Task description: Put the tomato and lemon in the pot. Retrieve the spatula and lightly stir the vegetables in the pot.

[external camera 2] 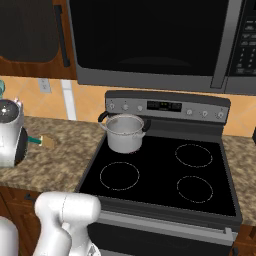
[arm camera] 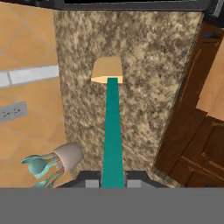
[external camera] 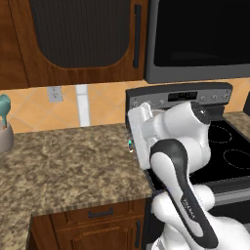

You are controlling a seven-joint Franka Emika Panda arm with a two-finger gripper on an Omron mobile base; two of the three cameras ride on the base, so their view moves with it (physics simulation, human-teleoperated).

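In the hand view the gripper (arm camera: 113,183) sits at the handle end of the spatula (arm camera: 113,131), which is held above the granite counter (arm camera: 144,52). The teal handle is held between the two fingertips. The tan blade points away from the hand. A grey utensil holder (arm camera: 68,156) stands beside the handle. The pot (external camera 2: 125,132) rests on the stove (external camera 2: 165,172), rear left burner.

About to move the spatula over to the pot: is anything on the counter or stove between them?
Nothing visible. The spatula is held above the granite counter left of the stove; the pot sits on the back left burner, with bare countertop and cooktop between.
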